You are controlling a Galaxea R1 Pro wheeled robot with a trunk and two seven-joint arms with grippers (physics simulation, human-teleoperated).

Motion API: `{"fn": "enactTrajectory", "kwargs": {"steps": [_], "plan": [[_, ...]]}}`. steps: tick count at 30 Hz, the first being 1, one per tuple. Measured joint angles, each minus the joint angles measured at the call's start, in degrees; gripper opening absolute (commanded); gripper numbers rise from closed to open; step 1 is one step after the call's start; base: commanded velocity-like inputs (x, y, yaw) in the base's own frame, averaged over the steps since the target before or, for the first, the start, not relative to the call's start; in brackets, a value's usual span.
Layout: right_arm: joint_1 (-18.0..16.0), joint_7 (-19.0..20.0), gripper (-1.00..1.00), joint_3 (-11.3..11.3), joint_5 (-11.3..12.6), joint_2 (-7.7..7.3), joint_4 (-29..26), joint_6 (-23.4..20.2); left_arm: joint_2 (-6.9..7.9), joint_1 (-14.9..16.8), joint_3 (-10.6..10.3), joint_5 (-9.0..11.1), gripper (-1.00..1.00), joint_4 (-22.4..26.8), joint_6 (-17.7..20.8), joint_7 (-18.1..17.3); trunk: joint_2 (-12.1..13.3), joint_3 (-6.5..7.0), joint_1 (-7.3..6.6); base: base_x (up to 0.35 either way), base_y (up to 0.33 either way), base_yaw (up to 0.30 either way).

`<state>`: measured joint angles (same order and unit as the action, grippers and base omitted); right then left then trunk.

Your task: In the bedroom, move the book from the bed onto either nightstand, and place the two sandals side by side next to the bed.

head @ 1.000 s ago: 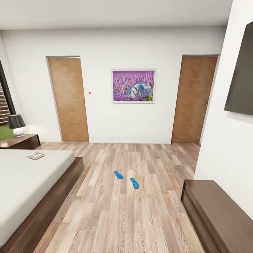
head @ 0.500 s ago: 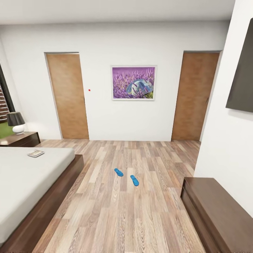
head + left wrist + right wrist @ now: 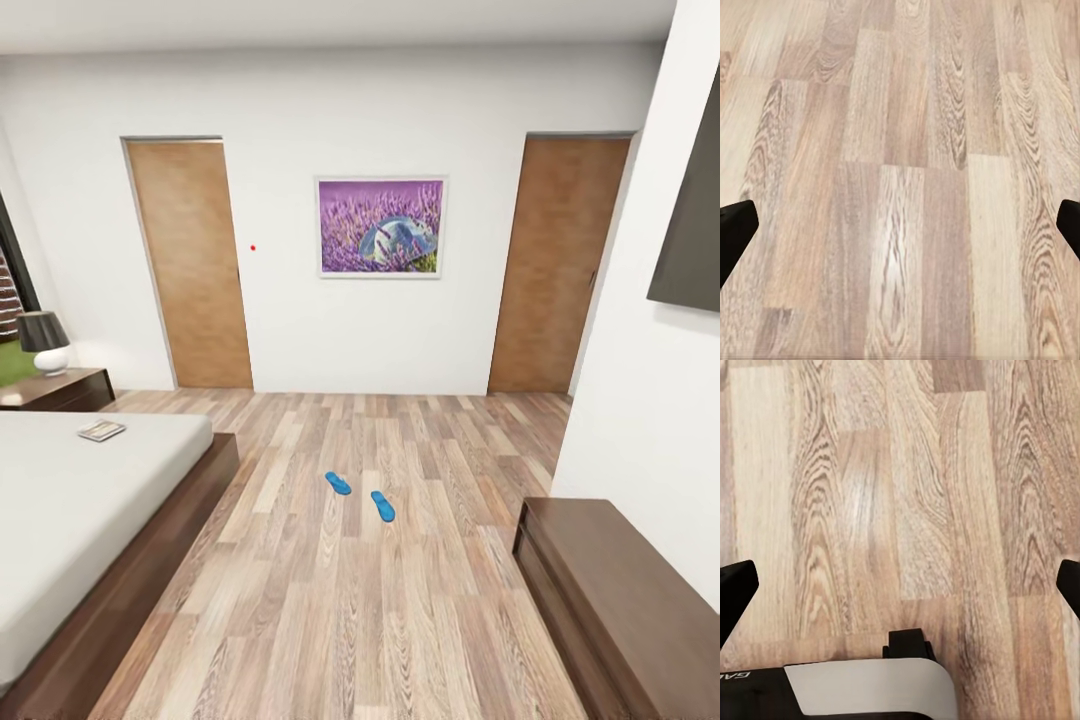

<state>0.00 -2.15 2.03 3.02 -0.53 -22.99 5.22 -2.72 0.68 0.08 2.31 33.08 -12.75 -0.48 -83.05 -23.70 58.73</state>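
Two blue sandals point(image 3: 361, 495) lie on the wood-plank floor point(image 3: 330, 600) near the middle of the head view, close together but not lined up, one slightly toward 10 o'clock of the other. At 9 o'clock stands the bed point(image 3: 70, 510), its pale mattress in a dark wooden frame. The book point(image 3: 101, 430) rests flat on the mattress near its far corner. Beyond it, at about 10 o'clock, the nightstand point(image 3: 60, 388) carries a small lamp point(image 3: 45, 342) with a dark shade. A long dark dresser point(image 3: 620, 600) sits at 4 o'clock. On the far white wall hang a purple picture point(image 3: 381, 226) and two wooden doors.

Each wrist view looks down at bare planks. The left gripper point(image 3: 900, 229) has its fingertips spread wide apart with nothing between them; the right gripper point(image 3: 900, 585) is spread wide likewise.
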Motion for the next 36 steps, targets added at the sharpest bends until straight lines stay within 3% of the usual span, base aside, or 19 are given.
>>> {"fn": "enactTrajectory", "kwargs": {"steps": [36], "plan": [[0.0,0.0,1.0,0.0,0.0,0.0,0.0,0.0,0.0,0.0,0.0,0.0,1.0,0.0,0.0,0.0,0.0,-3.28,0.0,0.0,0.0,0.0]]}}
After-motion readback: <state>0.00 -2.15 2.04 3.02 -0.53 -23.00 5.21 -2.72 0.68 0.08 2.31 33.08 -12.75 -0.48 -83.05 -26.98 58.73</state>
